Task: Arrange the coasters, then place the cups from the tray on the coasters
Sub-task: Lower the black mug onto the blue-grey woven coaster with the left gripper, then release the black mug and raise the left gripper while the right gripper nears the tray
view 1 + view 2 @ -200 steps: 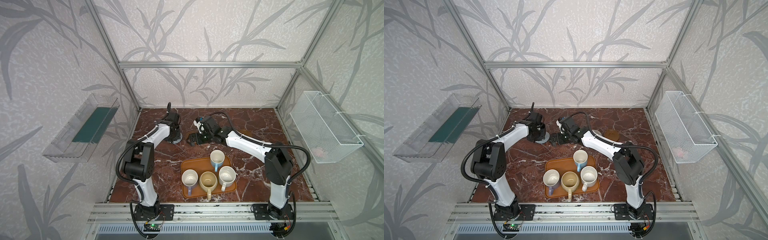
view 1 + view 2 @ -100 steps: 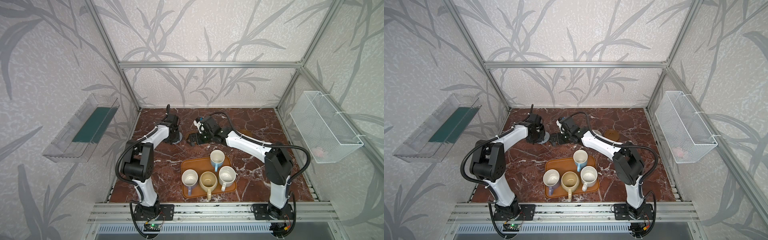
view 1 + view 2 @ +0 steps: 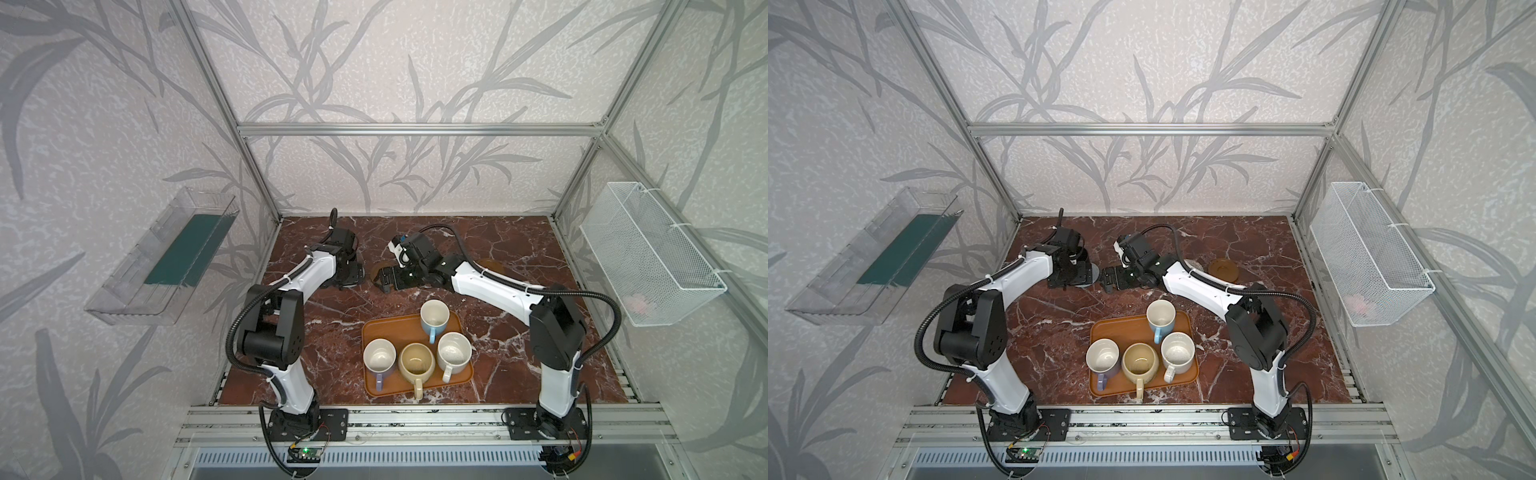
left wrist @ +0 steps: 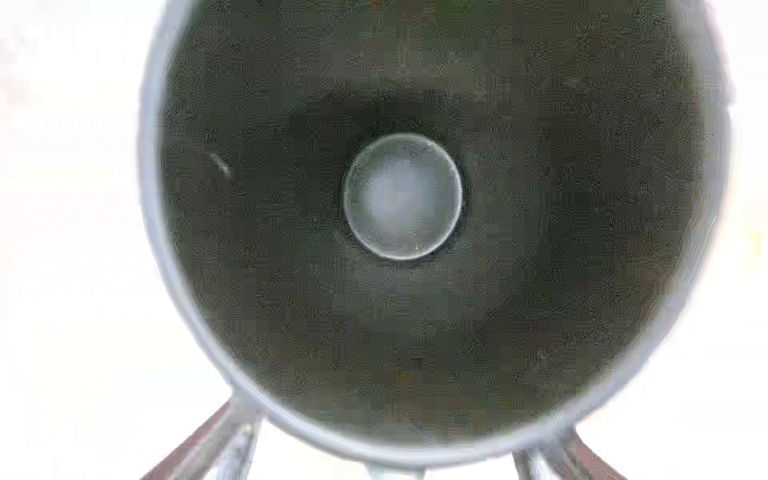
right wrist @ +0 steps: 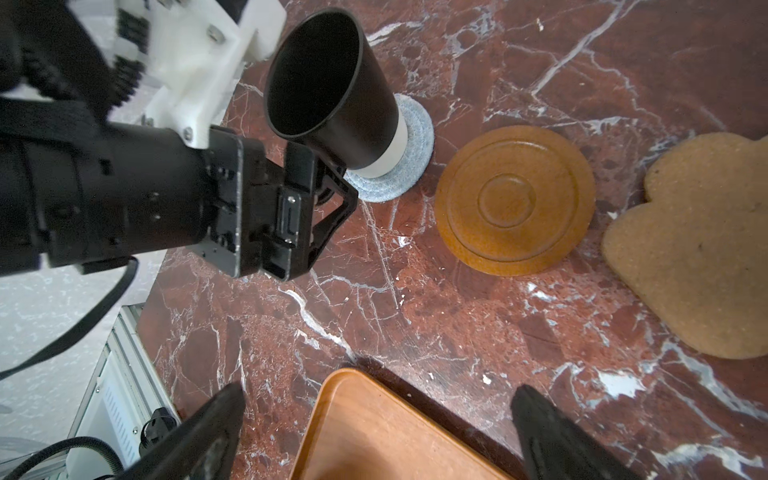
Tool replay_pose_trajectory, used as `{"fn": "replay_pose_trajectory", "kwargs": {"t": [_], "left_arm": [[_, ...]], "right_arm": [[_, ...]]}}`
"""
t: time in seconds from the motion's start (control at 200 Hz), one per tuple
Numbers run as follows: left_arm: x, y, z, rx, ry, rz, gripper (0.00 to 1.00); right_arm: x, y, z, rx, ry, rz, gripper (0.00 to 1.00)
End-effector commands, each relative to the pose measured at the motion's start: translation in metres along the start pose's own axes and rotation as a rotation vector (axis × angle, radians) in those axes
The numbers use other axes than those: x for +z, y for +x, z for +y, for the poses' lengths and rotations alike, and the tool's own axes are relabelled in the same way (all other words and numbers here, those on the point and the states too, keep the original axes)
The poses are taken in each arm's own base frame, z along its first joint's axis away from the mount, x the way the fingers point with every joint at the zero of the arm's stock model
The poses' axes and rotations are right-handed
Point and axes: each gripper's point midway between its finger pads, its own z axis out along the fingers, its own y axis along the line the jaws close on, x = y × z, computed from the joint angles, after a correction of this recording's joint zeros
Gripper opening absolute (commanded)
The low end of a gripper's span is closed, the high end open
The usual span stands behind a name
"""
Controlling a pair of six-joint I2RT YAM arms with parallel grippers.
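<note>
Black mug [image 5: 332,91] stands upright on the grey coaster [image 5: 409,153], matte black with a pale band at its foot. Left gripper [image 3: 1075,275] is right beside it, jaws spread, nothing clamped. Right gripper [image 5: 378,392] hangs wide open and empty above the tray [image 5: 374,440] edge. Four mugs [image 3: 417,360] sit on the tray, and a wooden disc [image 5: 515,199] lies near the coaster.

Tray: the tray [image 3: 374,332] lies near-centre on the table [image 3: 519,249].
On tray: far cup [image 3: 434,316] at the far right corner; left cup [image 3: 379,355], middle cup [image 3: 417,360] and right cup [image 3: 454,351] in a row nearer.
Far left: fifth cup [image 5: 332,91] stands on the woven coaster [image 5: 411,166].
Rightward from it: wooden coaster [image 5: 515,199], flower-shaped coaster [image 5: 698,257], second woven coaster [image 3: 1197,263], second wooden coaster [image 3: 1223,268], all beyond the tray.
</note>
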Motion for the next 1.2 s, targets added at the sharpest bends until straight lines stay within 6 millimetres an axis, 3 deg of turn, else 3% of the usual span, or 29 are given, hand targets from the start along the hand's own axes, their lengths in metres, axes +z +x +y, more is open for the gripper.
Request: {"fn": "replay_pose_trajectory", "kwargs": {"t": [0.0, 0.285, 0.455, 0.475, 0.635, 0.855, 1.195], "left_arm": [[-0.028, -0.007, 0.002, -0.028, 0.028, -0.041, 0.96], [-0.077, -0.017, -0.003, -0.079, 0.106, -0.117, 0.99], [-0.109, -0.018, -0.014, -0.089, 0.222, -0.178, 0.99], [-0.113, -0.017, -0.016, -0.091, 0.241, -0.184, 0.99], [-0.143, -0.012, -0.032, -0.110, 0.375, -0.199, 0.99], [-0.178, -0.002, -0.052, -0.130, 0.545, -0.180, 0.99], [-0.201, 0.034, -0.081, -0.049, 0.705, -0.120, 0.99]], "right_arm": [[-0.019, -0.002, 0.002, -0.013, 0.026, -0.018, 0.99], [-0.042, 0.002, -0.004, -0.028, 0.081, -0.029, 0.99], [-0.066, 0.012, -0.001, -0.032, 0.093, -0.031, 0.99], [-0.077, 0.011, 0.004, -0.034, 0.078, -0.048, 0.99], [-0.107, 0.025, 0.009, -0.022, 0.062, -0.064, 0.99], [-0.142, 0.048, -0.008, -0.011, 0.146, -0.061, 0.99], [-0.156, 0.088, -0.038, 0.009, 0.270, -0.006, 0.99]]}}
